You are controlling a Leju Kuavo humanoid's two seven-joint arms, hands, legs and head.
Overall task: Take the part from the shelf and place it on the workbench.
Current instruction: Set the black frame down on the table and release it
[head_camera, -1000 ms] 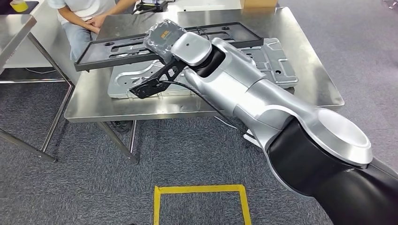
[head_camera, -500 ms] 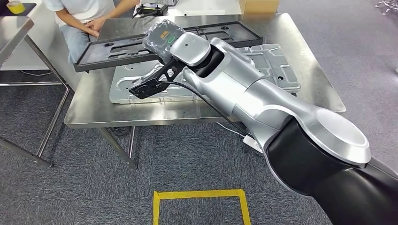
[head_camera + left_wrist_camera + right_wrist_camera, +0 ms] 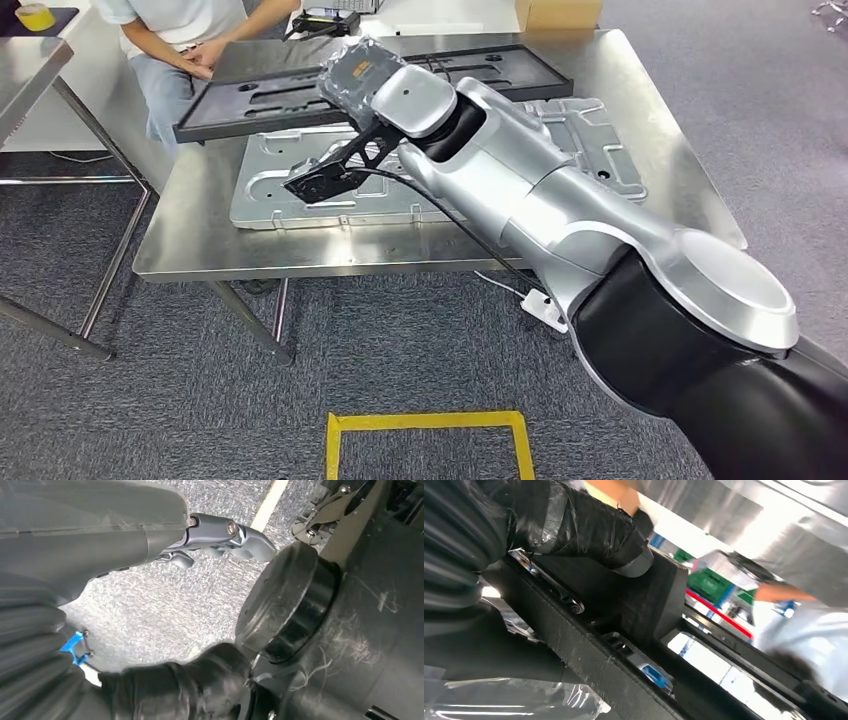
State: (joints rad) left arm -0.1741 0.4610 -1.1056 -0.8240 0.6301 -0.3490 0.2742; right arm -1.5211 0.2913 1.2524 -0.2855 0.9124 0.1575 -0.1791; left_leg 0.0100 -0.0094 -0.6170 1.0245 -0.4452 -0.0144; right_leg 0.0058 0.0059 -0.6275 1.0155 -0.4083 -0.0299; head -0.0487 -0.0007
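Head view sits high on the robot, facing forward and down over the right arm [image 3: 560, 220] onto the steel workbench [image 3: 190, 240], carpet and a yellow floor marking [image 3: 425, 418] below. Right wrist view is very close behind the right hand [image 3: 574, 525], turned, looking along the black part [image 3: 634, 645]; it shares that part [image 3: 300, 95] and the seated person [image 3: 190, 35] with the head view. Left wrist view looks down past the left hand [image 3: 220, 532] at carpet, close range.
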